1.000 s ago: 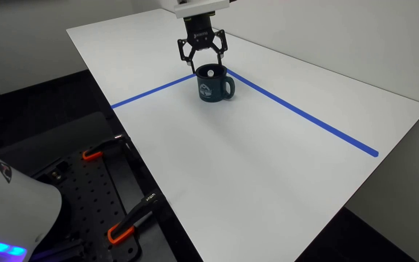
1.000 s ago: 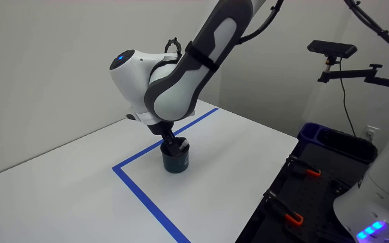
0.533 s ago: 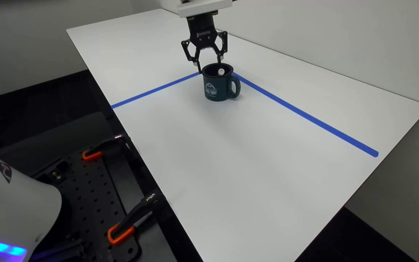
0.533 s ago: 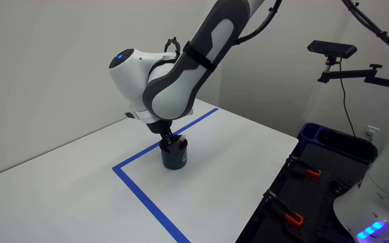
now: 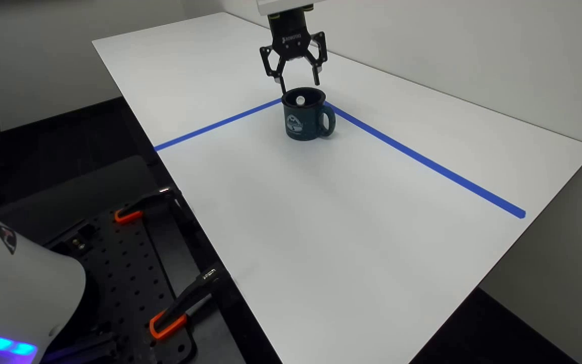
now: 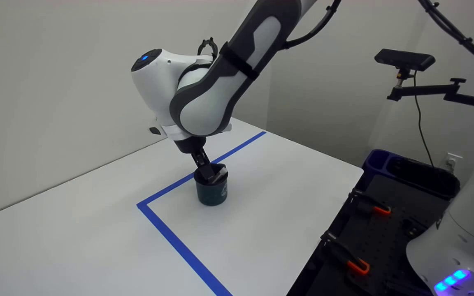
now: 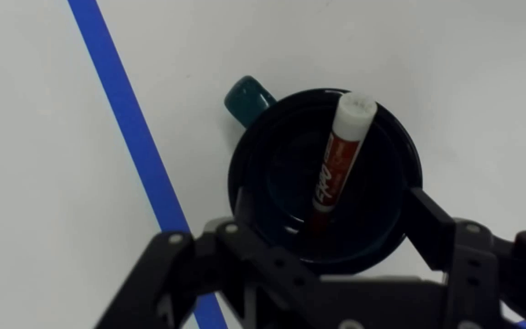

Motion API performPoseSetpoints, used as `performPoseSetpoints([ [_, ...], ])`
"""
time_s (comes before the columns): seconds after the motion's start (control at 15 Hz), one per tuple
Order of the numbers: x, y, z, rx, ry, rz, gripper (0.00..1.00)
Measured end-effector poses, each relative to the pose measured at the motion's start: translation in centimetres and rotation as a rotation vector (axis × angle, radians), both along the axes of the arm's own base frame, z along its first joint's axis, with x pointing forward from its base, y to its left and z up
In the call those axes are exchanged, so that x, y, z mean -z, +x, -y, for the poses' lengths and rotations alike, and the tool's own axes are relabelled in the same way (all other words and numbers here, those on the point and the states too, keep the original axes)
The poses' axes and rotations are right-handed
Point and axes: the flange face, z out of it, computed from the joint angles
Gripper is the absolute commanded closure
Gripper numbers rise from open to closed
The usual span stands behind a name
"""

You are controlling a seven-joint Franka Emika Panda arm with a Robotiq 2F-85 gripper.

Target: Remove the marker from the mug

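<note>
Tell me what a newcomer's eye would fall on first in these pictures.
Probably the dark mug on the white table, with a red-labelled, white-ended marker leaning inside it, as the wrist view shows. Next would likely come the black gripper, its jaws apart over the mug and not gripping the marker. Then the bright blue tape, its strips meeting in a corner in an exterior view.

Both exterior views: raised, well back, angled down over the worktop (image 5: pixel 321 227). In an exterior view, arm base (image 5: pixel 18 273) cut off lower left, wall (image 5: pixel 473 60) at right; in an exterior view, arm base (image 6: pixel 455 246) at right edge, wall at left, so roughly facing each other. Shared: mug (image 5: pixel 308 121), blue tape (image 5: pixel 422 158), much of the worktop. Wrist view: close in, steeply down past pincer (image 7: pixel 330 198) into mug.
</note>
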Motion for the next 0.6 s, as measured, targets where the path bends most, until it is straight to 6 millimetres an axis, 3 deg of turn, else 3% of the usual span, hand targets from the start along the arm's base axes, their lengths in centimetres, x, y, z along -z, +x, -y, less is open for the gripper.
performPoseSetpoints([
  [0.47, -0.3, 1.0, 1.4, 0.019, -0.005, 0.009, 0.23],
  [0.6, -0.1, 1.1, 1.7, 0.023, -0.006, 0.006, 0.34],
])
